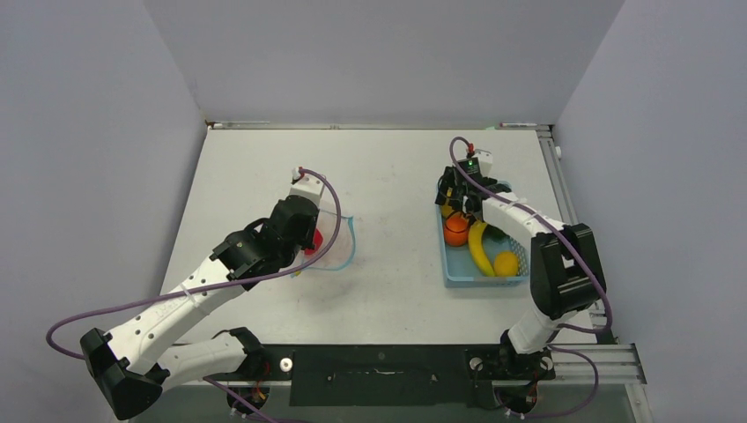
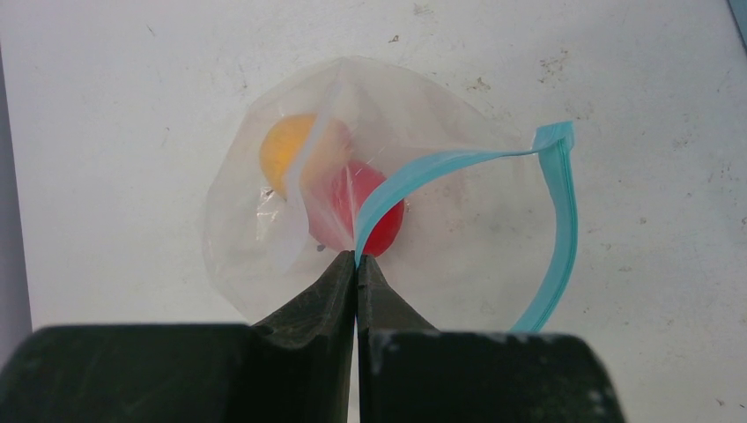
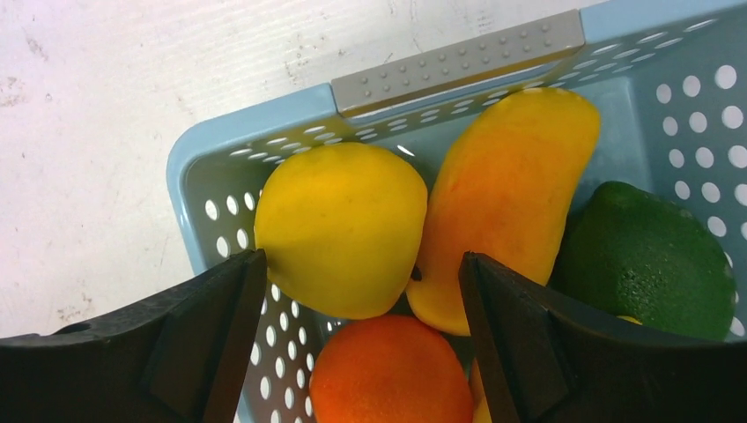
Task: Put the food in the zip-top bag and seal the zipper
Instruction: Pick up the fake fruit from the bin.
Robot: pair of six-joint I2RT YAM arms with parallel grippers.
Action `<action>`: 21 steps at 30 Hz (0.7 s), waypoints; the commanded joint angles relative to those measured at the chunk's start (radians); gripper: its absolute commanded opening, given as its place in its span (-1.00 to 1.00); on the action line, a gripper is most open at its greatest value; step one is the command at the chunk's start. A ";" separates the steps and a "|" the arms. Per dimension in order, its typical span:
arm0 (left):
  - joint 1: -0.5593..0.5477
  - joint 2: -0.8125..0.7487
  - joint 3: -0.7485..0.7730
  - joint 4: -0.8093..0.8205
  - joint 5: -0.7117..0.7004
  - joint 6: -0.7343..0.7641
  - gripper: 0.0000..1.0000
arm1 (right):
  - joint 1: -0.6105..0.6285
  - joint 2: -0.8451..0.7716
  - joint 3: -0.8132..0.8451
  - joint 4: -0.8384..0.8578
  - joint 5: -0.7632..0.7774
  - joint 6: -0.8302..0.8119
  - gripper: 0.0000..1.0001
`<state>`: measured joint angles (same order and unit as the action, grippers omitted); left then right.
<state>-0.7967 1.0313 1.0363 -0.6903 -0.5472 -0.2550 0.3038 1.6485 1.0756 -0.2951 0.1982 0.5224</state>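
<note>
Table (image 1: pixel 388 176): basket (image 1: pixel 484 282) on the right side, bag (image 2: pixel 476 238) on the left, well apart.

Basket holds most of the food: banana (image 1: pixel 478 249), mango (image 3: pixel 511 194), green fruit (image 3: pixel 652 256), orange (image 3: pixel 392 374), yellow round (image 3: pixel 339 225).

The bag hangs from my left gripper with its mouth held open in a loop. Two pieces are inside: a red fruit (image 2: pixel 374 220) and a yellow-orange round (image 2: pixel 286 150) behind it.

Zipper (image 2: pixel 564 220) is unsealed and arcs out from my left fingers and round the mouth.

My left gripper (image 2: pixel 356 264) is pinched closed on the near end of the zipper, holding the mouth up. My right gripper (image 3: pixel 361 264) is spread wide, down in the basket's far corner, one finger on each side of the yellow round. Left finger looks to be at its skin; can't tell if there's real contact. Nothing is gripped on that side.

Step, as I read it: loading, roughly a third done, picking the next fruit.

Next move needs:
- close right squarely on the yellow round; it's smooth and may squirt out toward the mango
- lift clear of the basket wall
- carry across and drop through the loop, not onto the strip
- left holds its pinch so the mouth doesn't collapse

Sealing comes only after the basket is emptied.
</note>
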 commanded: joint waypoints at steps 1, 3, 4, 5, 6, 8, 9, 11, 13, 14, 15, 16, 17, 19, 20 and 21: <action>0.003 -0.001 0.005 0.046 -0.018 -0.001 -1.00 | -0.022 0.033 0.049 0.078 -0.020 0.025 0.63; 0.003 0.001 0.004 0.047 -0.018 -0.001 -1.00 | -0.025 0.050 0.059 0.082 -0.025 0.026 0.62; 0.003 0.001 0.005 0.048 -0.018 -0.001 -1.00 | -0.025 0.057 0.062 0.087 -0.024 0.027 0.61; 0.003 0.001 0.004 0.048 -0.019 -0.001 -1.00 | -0.026 0.063 0.065 0.091 -0.025 0.028 0.60; 0.002 0.000 0.005 0.048 -0.019 -0.001 -1.00 | -0.028 0.071 0.067 0.096 -0.027 0.028 0.59; 0.003 0.001 0.004 0.047 -0.019 -0.001 -1.00 | -0.028 0.085 0.072 0.102 -0.031 0.029 0.55; 0.002 0.001 0.005 0.046 -0.020 -0.001 -1.00 | -0.028 0.093 0.074 0.103 -0.034 0.029 0.53; 0.002 0.000 0.004 0.046 -0.023 -0.001 -1.00 | -0.028 0.106 0.077 0.101 -0.039 0.028 0.51; 0.002 -0.004 0.005 0.046 -0.024 -0.001 -1.00 | -0.028 0.107 0.065 0.108 -0.045 0.030 0.47; 0.003 -0.004 0.006 0.045 -0.024 -0.001 -1.00 | -0.028 0.105 0.057 0.116 -0.047 0.032 0.44; 0.002 -0.004 0.005 0.046 -0.025 -0.001 -1.00 | -0.028 0.103 0.049 0.123 -0.050 0.034 0.40; 0.003 -0.004 0.006 0.046 -0.024 -0.001 -1.00 | -0.028 0.101 0.043 0.127 -0.054 0.034 0.34; 0.004 -0.004 0.006 0.046 -0.024 -0.001 -1.00 | -0.028 0.101 0.038 0.129 -0.058 0.036 0.25; 0.004 -0.002 0.005 0.046 -0.025 -0.001 -1.00 | -0.028 0.098 0.030 0.137 -0.066 0.040 0.08; 0.004 -0.002 0.005 0.045 -0.025 -0.001 -1.00 | -0.028 0.096 0.027 0.140 -0.068 0.043 0.00; 0.004 -0.001 0.006 0.045 -0.025 -0.001 -1.00 | -0.028 0.095 0.026 0.141 -0.067 0.045 -0.10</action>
<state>-0.7967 1.0317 1.0363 -0.6907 -0.5529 -0.2550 0.2745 1.7523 1.1156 -0.1970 0.1520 0.5503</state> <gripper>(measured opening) 0.004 0.639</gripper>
